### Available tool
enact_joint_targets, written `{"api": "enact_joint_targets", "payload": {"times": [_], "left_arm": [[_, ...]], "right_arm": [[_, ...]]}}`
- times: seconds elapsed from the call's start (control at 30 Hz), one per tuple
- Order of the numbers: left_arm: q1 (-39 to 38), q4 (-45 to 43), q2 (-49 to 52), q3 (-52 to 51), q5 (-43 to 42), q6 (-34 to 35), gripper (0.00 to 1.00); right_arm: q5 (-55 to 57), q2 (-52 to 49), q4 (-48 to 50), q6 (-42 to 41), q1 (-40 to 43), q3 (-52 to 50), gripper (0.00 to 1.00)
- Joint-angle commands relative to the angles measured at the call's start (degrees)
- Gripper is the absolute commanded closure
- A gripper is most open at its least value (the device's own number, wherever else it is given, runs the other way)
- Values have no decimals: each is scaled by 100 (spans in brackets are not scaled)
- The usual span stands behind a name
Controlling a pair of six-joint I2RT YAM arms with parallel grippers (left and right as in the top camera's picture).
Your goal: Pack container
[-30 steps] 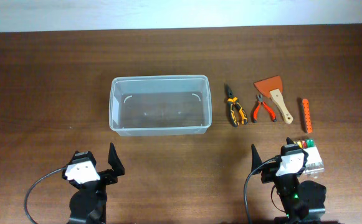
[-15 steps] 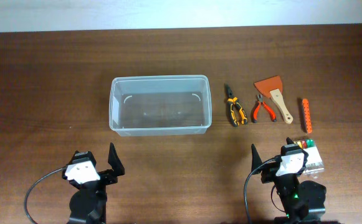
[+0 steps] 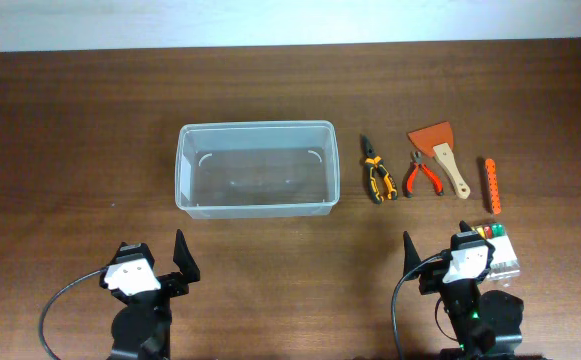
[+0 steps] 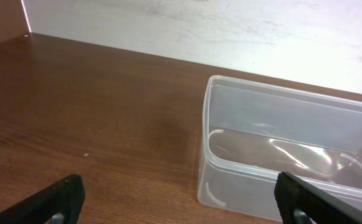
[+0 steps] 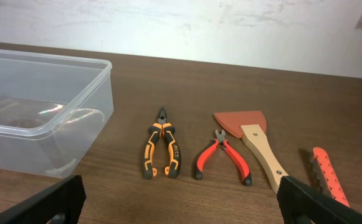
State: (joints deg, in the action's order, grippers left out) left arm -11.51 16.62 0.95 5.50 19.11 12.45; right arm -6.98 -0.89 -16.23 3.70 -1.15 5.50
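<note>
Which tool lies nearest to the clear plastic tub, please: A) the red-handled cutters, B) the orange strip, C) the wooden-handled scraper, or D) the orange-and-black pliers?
D: the orange-and-black pliers lie just beside the tub, while the red-handled cutters, the scraper and the orange strip each sit farther out along the table.

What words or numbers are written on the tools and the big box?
Nothing reads clearly.
Orange-and-black pliers: small white print on one handle, too blurred to read.
Container, red pliers, scraper: no writing visible.
</note>
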Motion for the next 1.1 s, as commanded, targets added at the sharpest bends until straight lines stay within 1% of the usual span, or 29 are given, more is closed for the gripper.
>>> {"api": "enact_joint_targets", "payload": {"times": [0.0, 0.63, 0.7, 0.83, 0.97, 1.07], "left_arm": [[-24, 9, -17, -15, 20, -50, 1], [-24, 9, -17, -15, 20, -50, 1], [-24, 9, -17, -17, 20, -50, 1], [-24, 9, -17, -15, 20, -50, 1], [-24, 9, -17, -17, 20, -50, 1], [-24, 9, -17, -15, 20, -50, 1]], "right_arm": [[-11, 68, 20, 31, 46, -50, 1], [-4, 68, 42, 37, 48, -50, 1], [160, 68, 114, 114, 46, -50, 1], [-343, 68, 348, -96, 46, -24, 1], [-330, -57, 337, -535, 48, 278, 1], [-262, -463, 337, -614, 48, 710, 1]]}}
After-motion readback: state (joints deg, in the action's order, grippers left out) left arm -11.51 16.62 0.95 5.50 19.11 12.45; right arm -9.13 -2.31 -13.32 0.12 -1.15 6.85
